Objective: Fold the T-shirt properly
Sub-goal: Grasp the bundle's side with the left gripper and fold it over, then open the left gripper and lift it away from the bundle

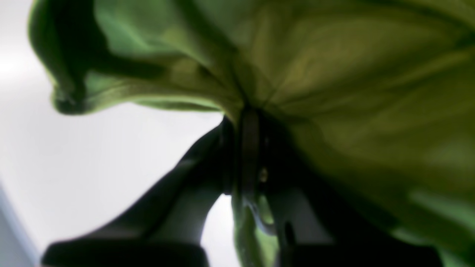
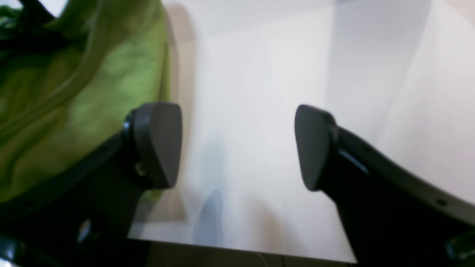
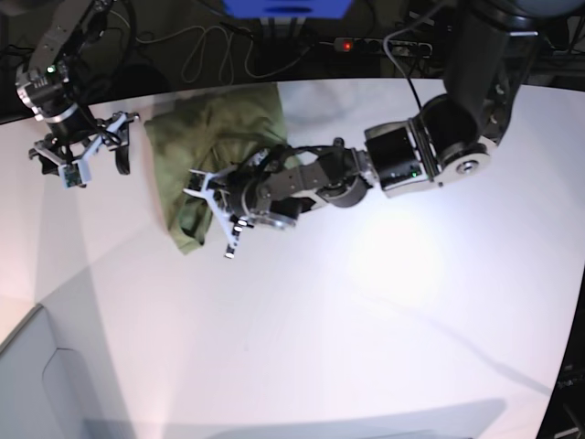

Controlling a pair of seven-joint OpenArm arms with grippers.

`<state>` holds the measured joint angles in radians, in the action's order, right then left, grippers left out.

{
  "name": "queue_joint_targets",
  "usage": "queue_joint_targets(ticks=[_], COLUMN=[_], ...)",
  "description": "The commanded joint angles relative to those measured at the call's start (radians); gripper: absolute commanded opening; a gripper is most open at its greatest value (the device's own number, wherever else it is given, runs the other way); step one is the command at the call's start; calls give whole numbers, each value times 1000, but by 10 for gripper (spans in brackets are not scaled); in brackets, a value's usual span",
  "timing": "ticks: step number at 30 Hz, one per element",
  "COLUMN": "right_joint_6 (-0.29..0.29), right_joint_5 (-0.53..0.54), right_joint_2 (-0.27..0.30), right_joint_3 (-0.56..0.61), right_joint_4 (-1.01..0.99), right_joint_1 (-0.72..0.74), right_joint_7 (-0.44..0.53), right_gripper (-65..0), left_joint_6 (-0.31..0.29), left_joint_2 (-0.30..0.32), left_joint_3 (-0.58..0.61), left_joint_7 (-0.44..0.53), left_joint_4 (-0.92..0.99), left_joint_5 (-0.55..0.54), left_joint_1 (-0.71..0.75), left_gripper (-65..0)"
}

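The olive-green T-shirt (image 3: 224, 137) lies crumpled at the back left of the white table (image 3: 384, 311). My left gripper (image 3: 203, 208) reaches in from the right and is shut on a bunched fold of the T-shirt (image 1: 334, 92). In the left wrist view the cloth fans out from the pinched fingertips (image 1: 248, 122) and some hangs below them. My right gripper (image 2: 237, 146) stands open just off the shirt's left edge, with only bare table between its pads (image 2: 159, 144). The T-shirt (image 2: 74, 92) lies outside its left finger. In the base view the right gripper (image 3: 117, 142) sits at the far left.
Cables and a power strip (image 3: 347, 44) run behind the table's back edge, beside a blue box (image 3: 288, 7). A grey edge piece (image 3: 27, 366) sits at the table's front left corner. The left arm's body (image 3: 420, 151) stretches across the back right.
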<state>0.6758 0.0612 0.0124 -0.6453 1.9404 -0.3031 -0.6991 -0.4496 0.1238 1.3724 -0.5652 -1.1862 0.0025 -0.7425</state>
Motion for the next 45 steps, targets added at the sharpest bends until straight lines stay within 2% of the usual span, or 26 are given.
queue_joint_targets(ticks=[1,4,6,12,17,22,28,32,35,37,39,41,45], right_joint_6=[22,22,22,22,22,22,22,22,22,22,22,22,22], right_joint_5=[16,16,16,16,16,16,16,16,16,16,16,16,16], right_joint_2=[8,8,8,8,8,8,8,8,11,14,16,18,18], right_joint_3=[-5,-6,-6,-6,-1,0,0,2,3,3,3,3,6], right_joint_4=[18,18,18,18,18,17,4,-37,-85,-123,-172,-213,-263], right_joint_1=[0,0,0,0,0,2,8,11,43,52,78,97,111], right_joint_7=[20,20,20,20,20,20,20,25,25,25,25,25,25], right_gripper=[-196,-196,-196,-196,-196,-196,-196,-197,-200,-227,-287,-379,-568], left_joint_6=[2,4,4,1,1,1,2,2,2,2,4,4,4], left_joint_2=[-6,-17,-20,-40,-23,21,135,178,218,225,231,231,210], left_joint_3=[-4,-9,-43,-170,-247,-258,-285,-451,-660,-804,-985,-1172,-1470], left_joint_7=[-19,-14,-11,-17,-17,-19,-19,-20,-63,-100,-114,-118,-111], left_joint_4=[-4,-4,-10,-25,-87,-120,-211,-309,-413,-475,-525,-568,-613], left_joint_5=[24,70,100,141,144,138,135,143,138,138,143,138,135], left_joint_1=[-24,-25,-25,-35,-33,-33,2,84,168,235,324,415,578], left_gripper=[-574,-439,-405,-399,-398,-398,-398,-398,-398,-398,-398,-398,-398])
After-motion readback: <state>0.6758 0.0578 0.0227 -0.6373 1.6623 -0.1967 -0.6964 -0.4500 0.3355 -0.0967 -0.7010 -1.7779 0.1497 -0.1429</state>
